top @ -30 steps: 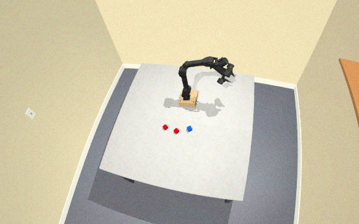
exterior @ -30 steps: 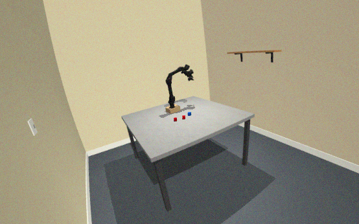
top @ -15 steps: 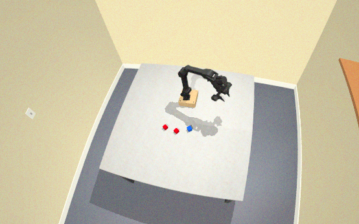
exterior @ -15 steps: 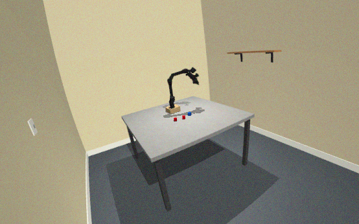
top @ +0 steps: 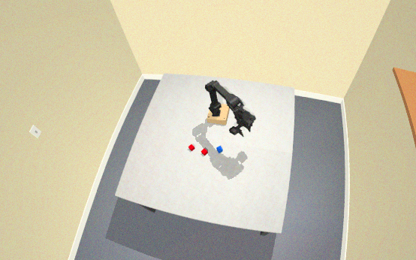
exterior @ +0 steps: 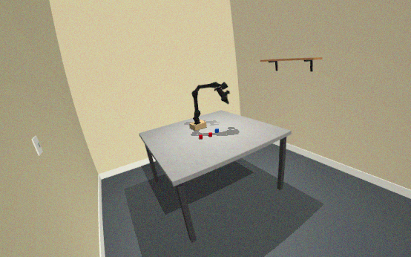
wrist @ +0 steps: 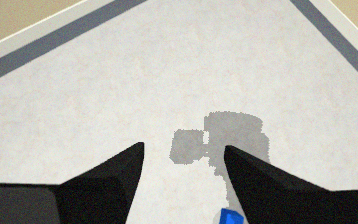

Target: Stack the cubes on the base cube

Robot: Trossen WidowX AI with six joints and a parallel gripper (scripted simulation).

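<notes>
A blue cube (top: 219,149) (exterior: 216,131) (wrist: 231,217) sits on the table, cut off by the bottom edge of the wrist view. A red cube (top: 204,152) (exterior: 210,134) lies to its left in the top and exterior views, and another red cube (top: 191,147) (exterior: 200,137) lies farther left. All three stand apart, with none stacked. The frames do not show which one is fixed. My gripper (top: 246,133) (exterior: 227,98) (wrist: 185,150) is open and empty, high above the table, right of the blue cube in the top and exterior views. The red cubes are outside the wrist view.
The arm stands on a wooden base block (top: 218,121) (exterior: 199,127) at the back of the grey-white table (top: 165,180) (exterior: 185,163). The arm's shadow falls across the table around the blue cube. An orange-brown shelf (top: 414,131) (exterior: 291,59) is on the right wall, away from the table.
</notes>
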